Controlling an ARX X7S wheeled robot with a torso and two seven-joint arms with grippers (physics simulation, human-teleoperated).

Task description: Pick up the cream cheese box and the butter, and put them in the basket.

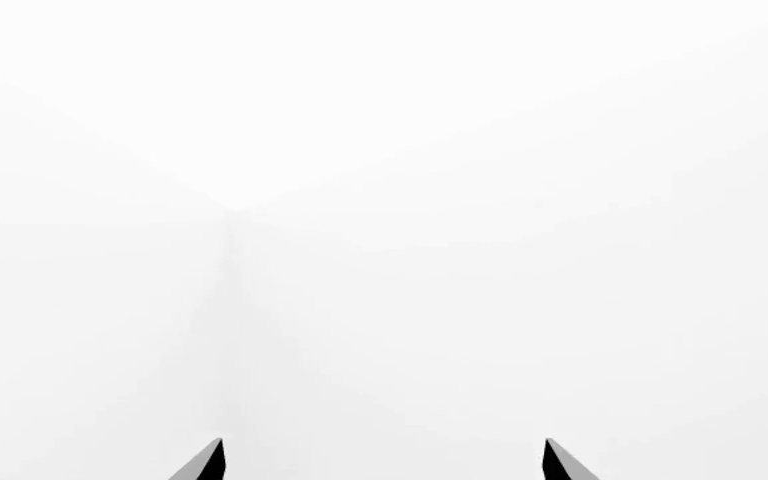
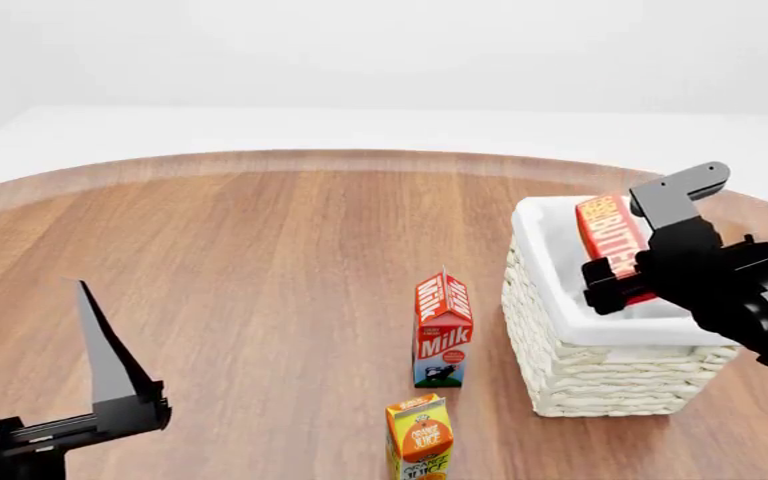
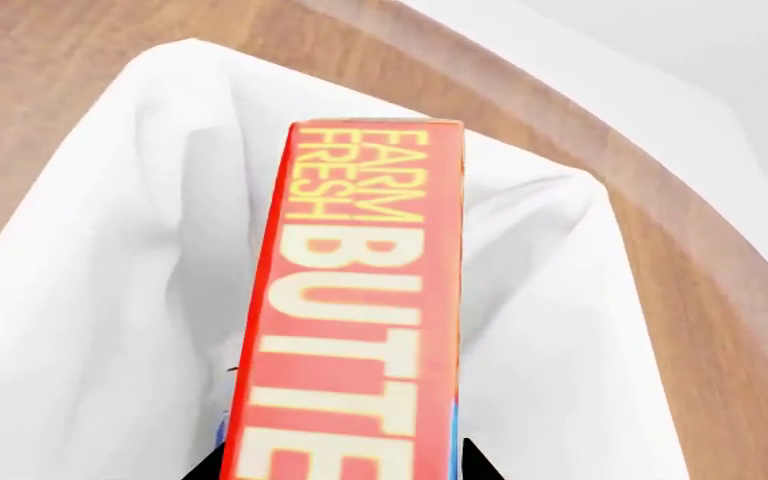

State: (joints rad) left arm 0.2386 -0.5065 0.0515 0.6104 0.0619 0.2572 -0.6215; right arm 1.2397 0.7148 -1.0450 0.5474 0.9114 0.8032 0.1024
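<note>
My right gripper (image 2: 620, 268) is shut on the butter (image 2: 610, 228), a red-orange box with yellow "FARM FRESH BUTTER" lettering. It holds the box on edge over the open top of the white wicker basket (image 2: 611, 375) at the right of the table. In the right wrist view the butter (image 3: 357, 300) sits between my fingertips, with the gripper (image 3: 341, 464) above the basket's white cloth liner (image 3: 117, 300). My left gripper (image 2: 97, 395) is open and empty at the lower left; in its own view the gripper (image 1: 384, 448) faces only blank white. The cream cheese box is not in view.
A red milk carton (image 2: 442, 330) stands just left of the basket, and an orange juice carton (image 2: 420, 435) stands in front of it near the bottom edge. The round wooden table (image 2: 251, 260) curves away at the back.
</note>
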